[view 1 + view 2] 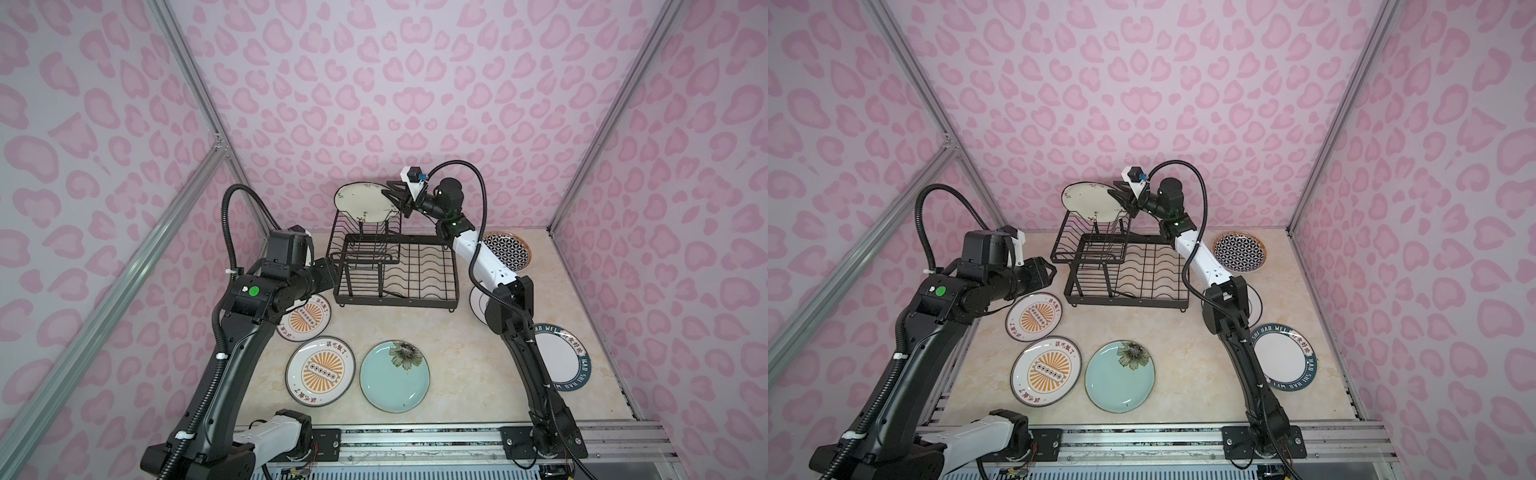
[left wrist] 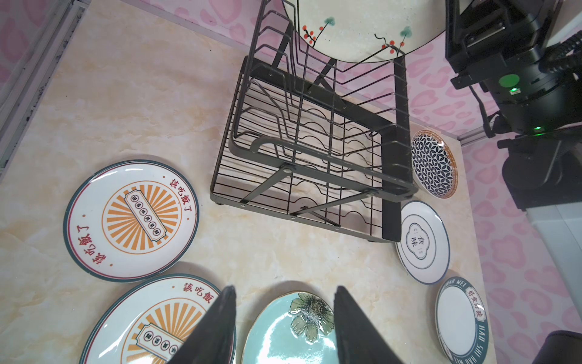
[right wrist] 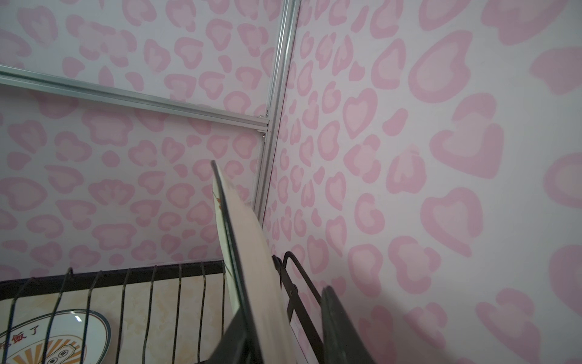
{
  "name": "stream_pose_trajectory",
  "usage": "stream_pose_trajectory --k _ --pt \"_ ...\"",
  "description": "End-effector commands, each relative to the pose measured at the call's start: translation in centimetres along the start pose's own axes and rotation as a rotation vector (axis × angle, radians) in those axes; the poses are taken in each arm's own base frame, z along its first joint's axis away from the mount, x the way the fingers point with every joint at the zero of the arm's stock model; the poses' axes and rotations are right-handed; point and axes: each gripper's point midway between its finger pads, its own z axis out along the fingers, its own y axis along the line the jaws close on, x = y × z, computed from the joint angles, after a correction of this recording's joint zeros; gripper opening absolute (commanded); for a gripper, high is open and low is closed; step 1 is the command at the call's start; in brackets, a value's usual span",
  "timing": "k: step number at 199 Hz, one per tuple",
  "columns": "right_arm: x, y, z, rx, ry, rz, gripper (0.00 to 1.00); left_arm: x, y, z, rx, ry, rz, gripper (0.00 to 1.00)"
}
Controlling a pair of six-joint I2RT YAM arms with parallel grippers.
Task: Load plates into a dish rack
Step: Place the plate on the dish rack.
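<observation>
The black wire dish rack point(image 1: 415, 274) point(image 1: 1142, 274) point(image 2: 315, 151) stands at the back of the table. A cream sprigged plate point(image 1: 365, 203) point(image 1: 1092, 201) point(image 3: 242, 227) stands on edge in its raised upper basket. My right gripper point(image 1: 392, 195) point(image 3: 283, 302) straddles this plate's right rim, open: one finger lies against the plate, the other stands apart. My left gripper point(image 1: 332, 266) point(image 2: 285, 288) hovers left of the rack, open, holding nothing. Flat on the table lie two orange sunburst plates point(image 1: 320, 371) point(image 1: 305, 318) and a pale teal flowered plate point(image 1: 394, 376).
Right of the rack lie a black-white geometric plate point(image 1: 507, 249), a white cloud-outline plate point(image 2: 422, 241) partly behind my right arm, and a teal-lettered plate point(image 1: 561, 357). Pink patterned walls close in the back and both sides. An aluminium rail point(image 1: 415, 440) runs along the front.
</observation>
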Motion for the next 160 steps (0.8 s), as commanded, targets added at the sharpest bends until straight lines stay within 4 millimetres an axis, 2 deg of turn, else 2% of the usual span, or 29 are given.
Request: stream_pose_trajectory --k 1,111,160 --pt "-0.6 0.0 0.0 0.001 -0.035 0.009 0.34 -0.4 -0.2 -0.1 0.010 -0.019 0.013 0.53" --pt "-4.7 -1.0 -1.7 -0.010 -0.119 0.060 0.45 -1.1 -0.3 -0.3 0.016 -0.052 -0.027 0.55" --pt "-5.2 -1.0 -2.2 -0.007 -0.113 0.061 0.46 -1.0 -0.4 0.0 0.025 -0.054 -0.044 0.55"
